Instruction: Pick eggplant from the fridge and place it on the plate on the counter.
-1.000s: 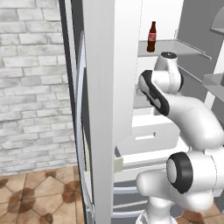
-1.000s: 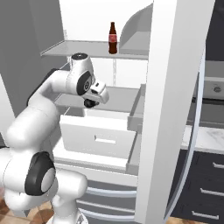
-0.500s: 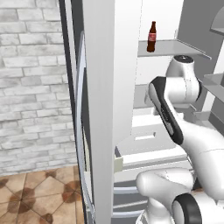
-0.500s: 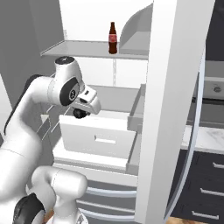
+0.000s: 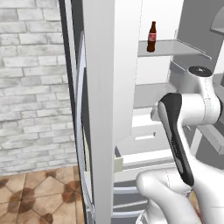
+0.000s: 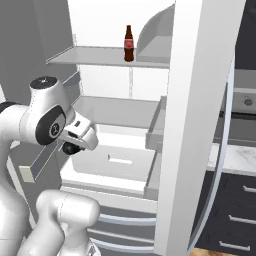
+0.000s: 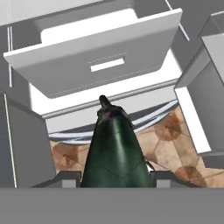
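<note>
Since a second ago we note the arm drawn back and lower, out from the fridge (image 6: 125, 165) and its open drawer (image 7: 100, 65). The gripper (image 7: 114, 177) is clamped on the eggplant (image 7: 114, 153), held before the drawer above the tiled floor (image 7: 168, 144). Fingers mostly hidden by the eggplant; bottle (image 6: 129, 44) label illegible.

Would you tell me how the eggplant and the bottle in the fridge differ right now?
The eggplant is dark green-black and lies clamped in the gripper; the bottle is brown with a red label. The bottle stands upright on the upper shelf, while the eggplant hangs over the open drawer and floor.
</note>
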### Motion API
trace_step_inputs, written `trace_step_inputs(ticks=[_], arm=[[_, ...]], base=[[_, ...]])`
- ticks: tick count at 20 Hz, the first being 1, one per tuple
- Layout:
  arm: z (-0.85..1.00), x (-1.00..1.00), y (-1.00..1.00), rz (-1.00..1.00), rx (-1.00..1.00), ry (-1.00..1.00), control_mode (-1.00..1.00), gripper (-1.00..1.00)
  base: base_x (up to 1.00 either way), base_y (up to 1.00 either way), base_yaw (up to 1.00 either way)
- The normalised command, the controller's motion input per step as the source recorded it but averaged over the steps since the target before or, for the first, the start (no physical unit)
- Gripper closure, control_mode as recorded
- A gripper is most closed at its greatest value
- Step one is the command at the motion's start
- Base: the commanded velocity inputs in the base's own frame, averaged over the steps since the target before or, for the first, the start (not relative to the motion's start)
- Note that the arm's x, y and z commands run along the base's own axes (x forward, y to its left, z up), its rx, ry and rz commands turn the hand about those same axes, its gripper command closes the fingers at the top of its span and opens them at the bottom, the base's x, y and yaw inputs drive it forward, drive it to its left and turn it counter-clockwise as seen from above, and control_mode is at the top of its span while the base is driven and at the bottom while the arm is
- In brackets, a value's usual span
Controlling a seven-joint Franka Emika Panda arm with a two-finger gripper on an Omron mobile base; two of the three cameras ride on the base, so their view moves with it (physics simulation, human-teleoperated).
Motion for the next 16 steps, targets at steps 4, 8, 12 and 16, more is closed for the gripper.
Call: trace_step_inputs(ticks=[4,8,12,16], arm=[[0.00,-0.68,0.06,0.00,0.00,-0.04,-1.00,1.00],[0.00,-0.03,0.00,0.00,0.00,0.01,-1.00,1.00],[0.00,0.00,0.00,0.00,0.00,0.00,-1.00,1.00],[0.00,-0.05,0.00,0.00,0.00,0.00,1.00,1.00]], base=[[0.00,0.00,0.00],[0.00,0.00,0.00],[0.00,0.00,0.00],[-0.20,0.00,-0.01]])
